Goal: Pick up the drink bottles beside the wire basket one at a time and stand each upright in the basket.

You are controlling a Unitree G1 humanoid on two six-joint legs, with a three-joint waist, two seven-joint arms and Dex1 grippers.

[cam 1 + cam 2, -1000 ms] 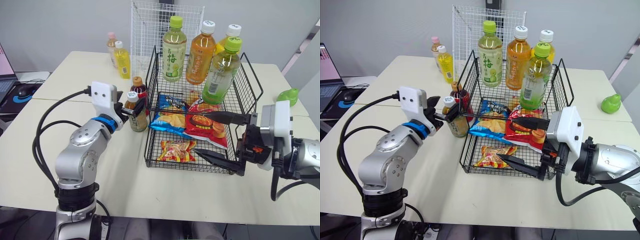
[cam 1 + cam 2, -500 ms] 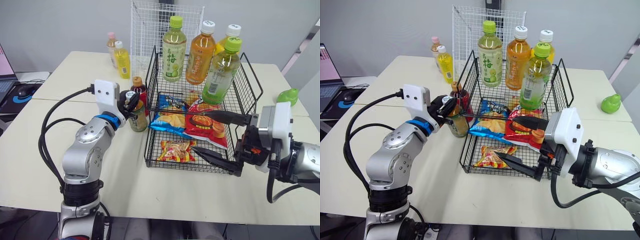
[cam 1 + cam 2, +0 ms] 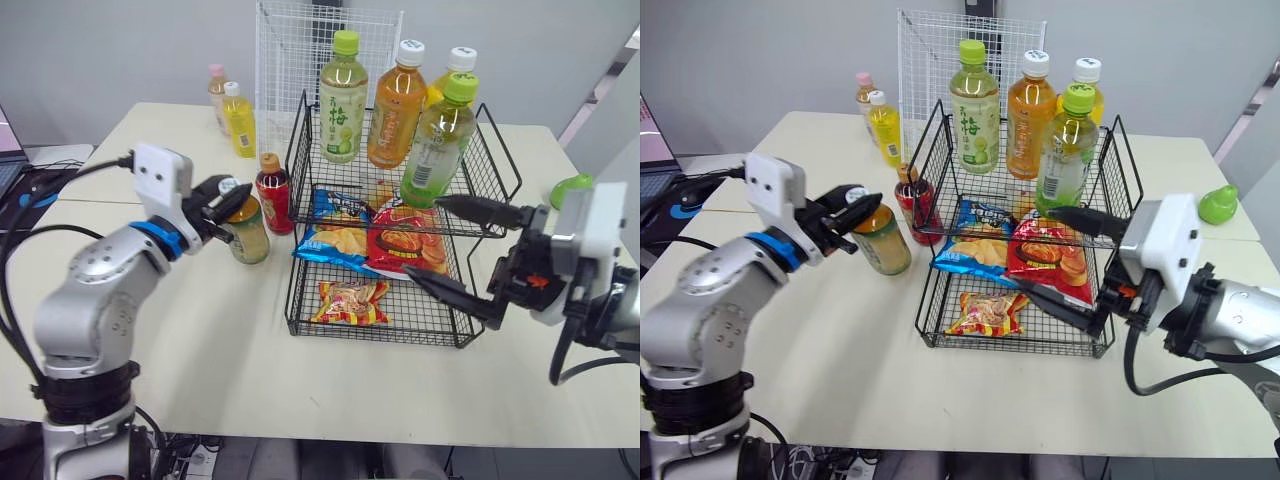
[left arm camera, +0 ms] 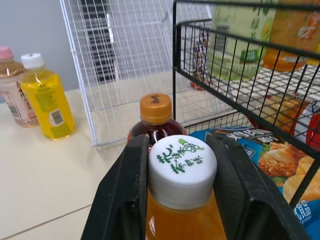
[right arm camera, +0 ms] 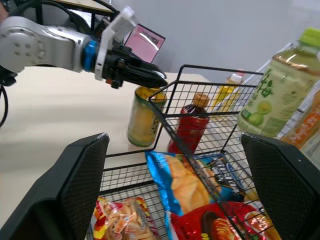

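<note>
The left gripper has its two black fingers clamped tight on the white cap of the orange drink bottle, one finger on each side. That bottle sits upright just off the left side of the wire basket, though from here I can't tell whether its base touches the table. Just behind it, close to the basket's left wall, stands a red bottle with a brown cap, so that's two bottles at the basket's flank. Further back on the table, well apart from those, are two more, side by side: a pink-capped bottle and a small yellow bottle. In the basket's top tier I count four bottles. There's a pale green tea bottle, an amber tea bottle and a white-capped bottle at the back right. In front of that one is a green-capped bottle, leaning a little. Down in the lower tier lie three snack packets: a blue packet, a red packet and a small packet nearest the front. The right gripper is spread wide with nothing in it. It is at the basket's front right corner, one finger reaching along the top tier's front edge and the other over the lower tier. A white grid panel stands upright behind the basket. One green pear-shaped thing sits on the table off to the right.
</note>
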